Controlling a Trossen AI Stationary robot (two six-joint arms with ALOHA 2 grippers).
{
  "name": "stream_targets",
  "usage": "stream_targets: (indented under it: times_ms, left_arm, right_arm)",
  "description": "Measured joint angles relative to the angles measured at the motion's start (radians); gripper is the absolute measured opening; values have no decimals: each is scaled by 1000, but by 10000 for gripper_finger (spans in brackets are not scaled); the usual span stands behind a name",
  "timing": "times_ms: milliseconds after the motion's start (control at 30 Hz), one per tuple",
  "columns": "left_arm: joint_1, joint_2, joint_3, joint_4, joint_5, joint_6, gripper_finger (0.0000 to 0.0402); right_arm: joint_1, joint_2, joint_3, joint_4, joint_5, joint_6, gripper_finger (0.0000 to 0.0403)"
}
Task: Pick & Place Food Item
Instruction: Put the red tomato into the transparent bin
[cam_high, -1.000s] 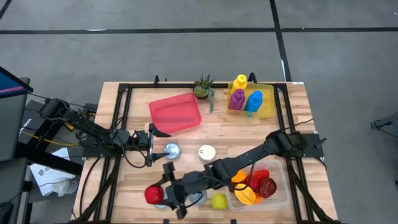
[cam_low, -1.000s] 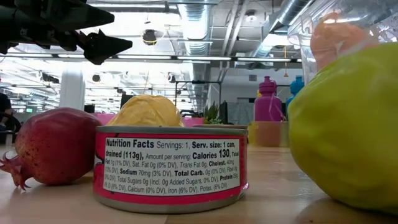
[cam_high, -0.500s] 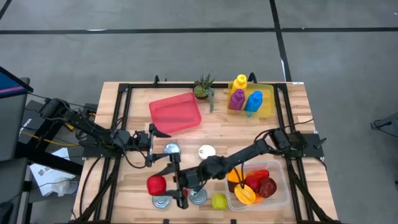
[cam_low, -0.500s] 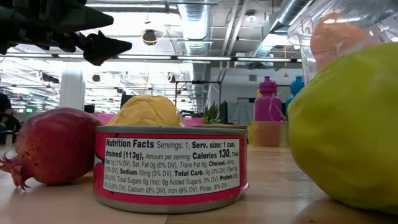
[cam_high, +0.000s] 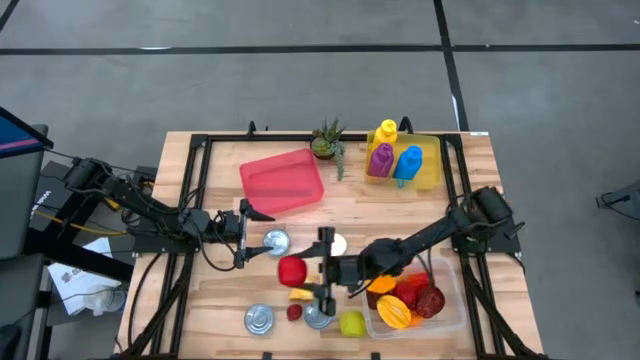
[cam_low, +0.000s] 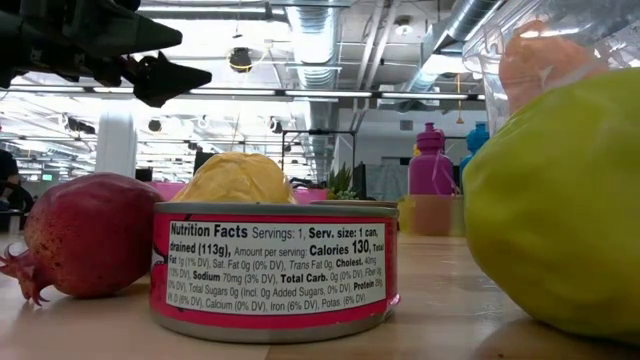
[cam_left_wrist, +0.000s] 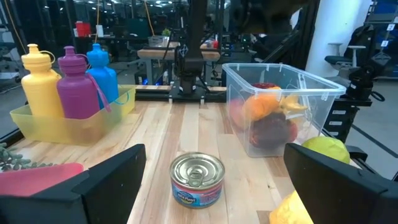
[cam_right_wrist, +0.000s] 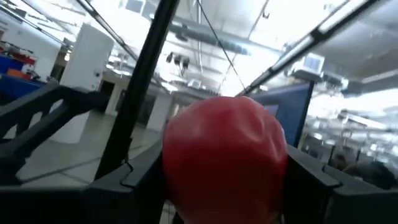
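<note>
A: Start with the biggest thing. What carries everything?

B: A wooden surface (cam_high: 400, 215) with a black frame. At its far side lies a shallow pink tray (cam_high: 282, 181), with nothing visible in it. Beside it, across a small potted plant (cam_high: 325, 140), a yellow bin (cam_high: 432, 165) holds three bottles: yellow (cam_high: 385, 133), purple (cam_high: 380, 160) and blue (cam_high: 408, 163).

A: And the clear tub?

B: The clear plastic tub (cam_high: 450, 290) sits at the near right corner. It holds mixed food pieces, red, orange and yellow; I cannot name each one.

A: Where is the item being moved?

B: The red bell pepper (cam_high: 292, 271) is pinched in the right pincer (cam_high: 303, 272), lifted above the middle of the surface, left of the tub. The right wrist view shows it filling the gap between the two fingers.

A: The other arm?

B: The left pincer (cam_high: 244, 232) waits at the left side, its fingers spread wide with nothing between them.

A: Smaller things?

B: A yellow-green fruit (cam_high: 352, 323) just left of the tub, two tins near the front edge (cam_high: 259, 319) (cam_high: 318, 317), a third tin (cam_high: 275, 241) near the left pincer, a fourth tin, a yellow piece (cam_high: 302, 294) and a small dark red fruit (cam_high: 294, 313).
</note>
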Motion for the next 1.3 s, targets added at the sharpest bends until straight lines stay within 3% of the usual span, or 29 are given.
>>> stream_targets:
  times_ms: [267,567,800,1067,1300]
  left_arm:
    - [0,0,0,0,0,0,376]
    - [0,0,0,-6,1,0,376]
    - [0,0,0,-7,1,-5,376]
    - [0,0,0,-8,2,-9,376]
    - [0,0,0,-9,2,-9,376]
  right_arm:
    - [7,-254,-235,-175,63,176,228]
    - [138,-469,-273,-740,267,443,228]
    - [259,-588,-273,-1112,381,751,228]
    - [329,-669,-266,-1483,368,1117,228]
    - [331,-636,-174,-1747,239,1278,227]
